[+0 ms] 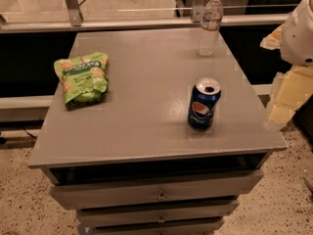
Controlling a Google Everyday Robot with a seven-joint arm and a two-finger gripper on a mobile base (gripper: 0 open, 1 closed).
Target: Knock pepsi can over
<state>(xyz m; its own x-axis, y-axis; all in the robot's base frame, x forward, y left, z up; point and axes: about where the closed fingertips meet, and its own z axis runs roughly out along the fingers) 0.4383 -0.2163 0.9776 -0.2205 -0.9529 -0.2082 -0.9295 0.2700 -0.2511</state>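
While the grey table (146,102) fills most of the camera view, the pepsi can (204,106) stands upright on it right of centre, in the lower right part of the top, near the front edge and a little in from the right edge. Its silver top faces up with the opening showing, and the round logo faces the camera. Nothing touches the can.

At the right edge of the frame, beyond the table's right side, the gripper (287,96) shows as pale yellowish blocky shapes. It hangs beside the table higher than the top of the can, well apart from it. The gripper is open. Above it, in the upper right corner, sits a white rounded part of the arm (299,31).

A green snack bag (82,77) lies flat in the left part of the table top, well apart from the can. A clear water bottle (211,26) with a white cap stands upright near the back edge, in the upper middle of the frame, directly behind the can and apart from it.

Below the table top, drawers (156,194) with small handles face the camera. A metal rail (137,23) runs across behind the table, and speckled floor (19,199) shows at the lower left.
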